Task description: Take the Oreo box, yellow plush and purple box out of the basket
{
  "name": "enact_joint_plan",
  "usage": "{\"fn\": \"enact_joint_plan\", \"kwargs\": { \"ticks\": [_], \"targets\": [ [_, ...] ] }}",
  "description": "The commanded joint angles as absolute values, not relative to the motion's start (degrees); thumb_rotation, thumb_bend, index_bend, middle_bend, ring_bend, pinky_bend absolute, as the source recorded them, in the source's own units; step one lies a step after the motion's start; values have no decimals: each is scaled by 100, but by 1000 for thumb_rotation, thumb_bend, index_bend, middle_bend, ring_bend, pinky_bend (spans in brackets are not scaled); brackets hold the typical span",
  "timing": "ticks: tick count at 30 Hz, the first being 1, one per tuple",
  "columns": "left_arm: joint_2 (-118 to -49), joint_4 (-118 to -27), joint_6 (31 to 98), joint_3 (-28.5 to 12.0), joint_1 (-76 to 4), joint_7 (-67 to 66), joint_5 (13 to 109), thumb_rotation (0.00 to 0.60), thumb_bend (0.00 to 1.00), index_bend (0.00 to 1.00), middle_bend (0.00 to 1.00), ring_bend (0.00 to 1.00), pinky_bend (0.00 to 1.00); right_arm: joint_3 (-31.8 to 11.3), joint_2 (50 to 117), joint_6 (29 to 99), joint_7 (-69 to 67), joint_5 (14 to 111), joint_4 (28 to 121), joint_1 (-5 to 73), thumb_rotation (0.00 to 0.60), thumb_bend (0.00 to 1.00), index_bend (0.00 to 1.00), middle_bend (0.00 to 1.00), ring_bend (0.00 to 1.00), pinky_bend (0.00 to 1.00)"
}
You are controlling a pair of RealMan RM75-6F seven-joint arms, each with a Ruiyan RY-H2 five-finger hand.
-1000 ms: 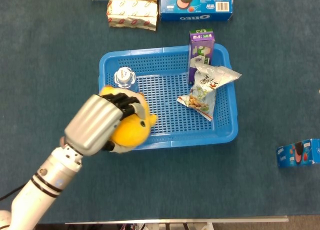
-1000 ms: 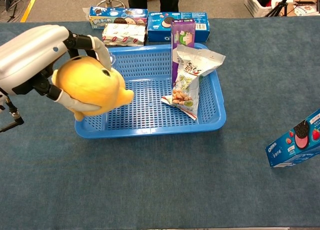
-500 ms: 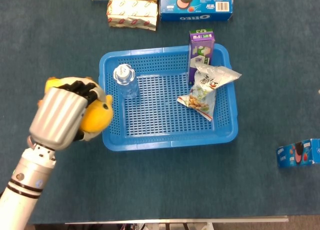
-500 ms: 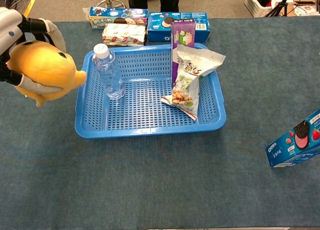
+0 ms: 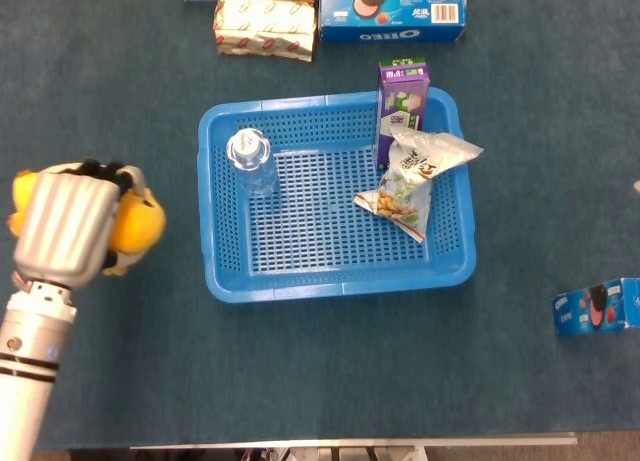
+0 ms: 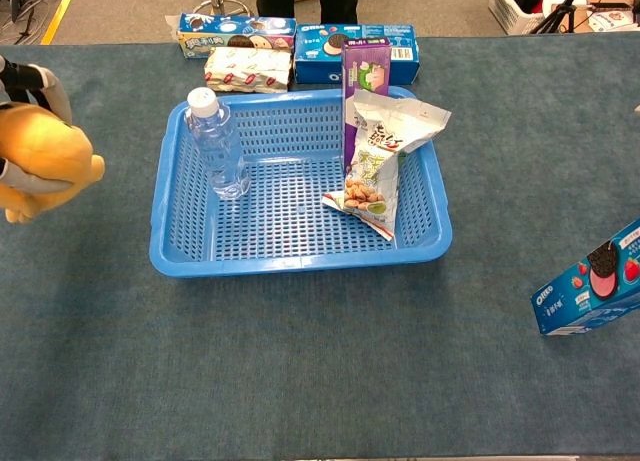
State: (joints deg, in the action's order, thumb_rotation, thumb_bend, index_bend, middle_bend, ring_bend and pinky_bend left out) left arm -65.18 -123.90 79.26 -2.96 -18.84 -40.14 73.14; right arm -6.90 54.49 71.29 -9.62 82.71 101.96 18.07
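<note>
The left hand [image 5: 62, 228] has moved further left since half a second ago and is now well apart from the blue basket [image 5: 225, 281], above the worktop [image 5: 300, 371]. Its fingers [image 5: 105, 171] grip the yellow plush [image 5: 137, 224]. The purple box [image 5: 402, 96] stays upright in the basket's far right corner. An Oreo box [image 5: 598, 308] lies far right. Only the head view shows the whole left hand; the chest view shows mostly the plush. The right hand is not visible.

L hand [image 5: 65, 231], fingers [image 5: 110, 171] curled.
</note>
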Motion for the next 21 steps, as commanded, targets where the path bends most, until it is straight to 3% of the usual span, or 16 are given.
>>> {"fn": "enact_joint_plan", "kwargs": {
  "ticks": [1, 7, 13, 17, 21],
  "targets": [
    [-6659, -11887, 7864, -366, -1858, -3773, 6951, 600, 1, 526, 482, 445, 778, -692, 5449, 7118, -956, 8273, 10202, 1814, 600, 0, 180, 268, 214, 305],
    [-6689, -11578, 7657, -293, -1844, -3548, 6668, 600, 1, 475, 425, 378, 729, -704, 5475, 7067, -919, 8246, 10206, 1847, 600, 0, 180, 268, 214, 305],
    [-6588, -11690, 7599, -257, -1827, -3513, 6462, 600, 1, 351, 289, 305, 705, -712, 5515, 7020, -896, 8250, 10212, 1887, 600, 0, 180, 268, 214, 305],
    [-6443, -11858, 7493, -192, -1845, -3570, 6297, 600, 0, 223, 131, 181, 594, -719, 5532, 7009, -900, 8244, 10207, 1900, 600, 0, 180, 268, 214, 305],
    [-6313, -12070, 7427, -139, -1903, -3784, 6071, 600, 0, 157, 64, 87, 494, -725, 5536, 6995, -901, 8238, 10202, 1913, 600, 0, 180, 268, 214, 305]
  ]
}}
